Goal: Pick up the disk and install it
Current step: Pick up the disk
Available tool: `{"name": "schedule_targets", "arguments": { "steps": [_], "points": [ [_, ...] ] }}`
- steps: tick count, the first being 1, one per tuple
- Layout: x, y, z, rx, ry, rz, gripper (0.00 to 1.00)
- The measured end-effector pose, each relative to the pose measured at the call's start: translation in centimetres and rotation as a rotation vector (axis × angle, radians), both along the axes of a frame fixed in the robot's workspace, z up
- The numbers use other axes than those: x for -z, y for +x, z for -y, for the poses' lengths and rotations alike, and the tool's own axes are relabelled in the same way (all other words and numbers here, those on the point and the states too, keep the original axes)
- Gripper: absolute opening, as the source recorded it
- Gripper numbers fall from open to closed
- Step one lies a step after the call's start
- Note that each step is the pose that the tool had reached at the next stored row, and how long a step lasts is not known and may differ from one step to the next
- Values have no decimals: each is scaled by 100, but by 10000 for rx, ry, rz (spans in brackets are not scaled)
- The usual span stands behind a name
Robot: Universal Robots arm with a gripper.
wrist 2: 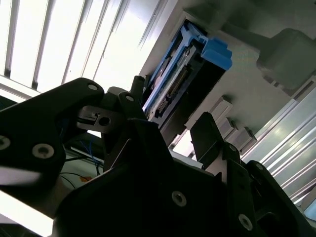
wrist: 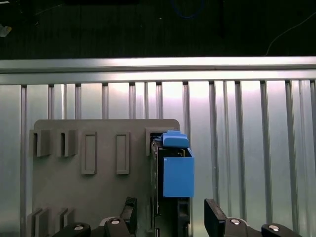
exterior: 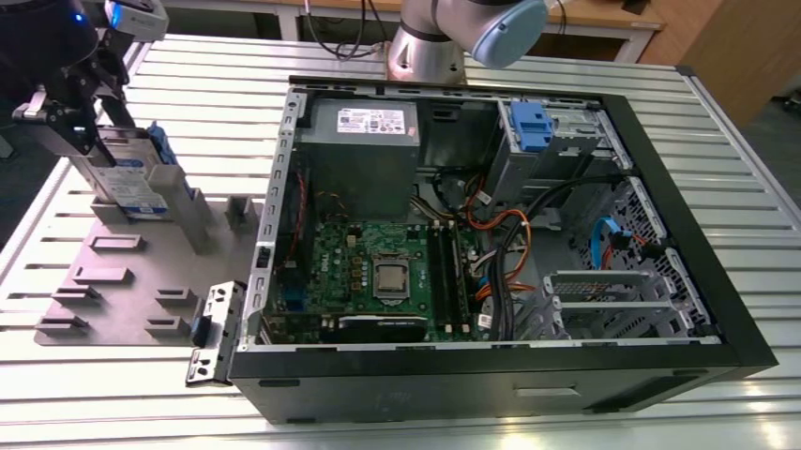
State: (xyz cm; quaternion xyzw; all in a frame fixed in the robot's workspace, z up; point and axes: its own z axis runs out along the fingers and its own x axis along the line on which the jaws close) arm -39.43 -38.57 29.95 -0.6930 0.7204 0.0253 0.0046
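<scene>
The disk (exterior: pixel 135 184) stands on edge in a slot of the grey fixture plate (exterior: pixel 119 281), at the exterior view's left. It is silver with a white-and-blue label and a blue bracket (wrist: pixel 177 174). My open fingers are on both sides of its upper end. In the first wrist view the gripper (wrist: pixel 171 216) is open, with one black finger (wrist: pixel 129 210) on each side of the disk (wrist: pixel 157 197) and a gap to it on both sides. In the second wrist view the disk (wrist 2: pixel 180 84) lies between the open fingers (wrist 2: pixel 173 118).
An open computer case (exterior: pixel 701 323) lies in the middle of the slatted metal table (exterior: pixel 201 103). It holds a motherboard (exterior: pixel 375 272), a power supply (exterior: pixel 363 131), cables and a drive bay with a blue latch (exterior: pixel 531 127). The arm's base (exterior: pixel 426 52) stands behind the case.
</scene>
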Motion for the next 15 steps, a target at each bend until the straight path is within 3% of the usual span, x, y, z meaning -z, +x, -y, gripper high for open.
{"name": "schedule_targets", "arguments": {
  "steps": [7,12,15],
  "points": [
    [0,0,0,-7,0,0,63],
    [0,0,0,-12,0,0,45],
    [0,0,0,-15,0,1,45]
  ]
}}
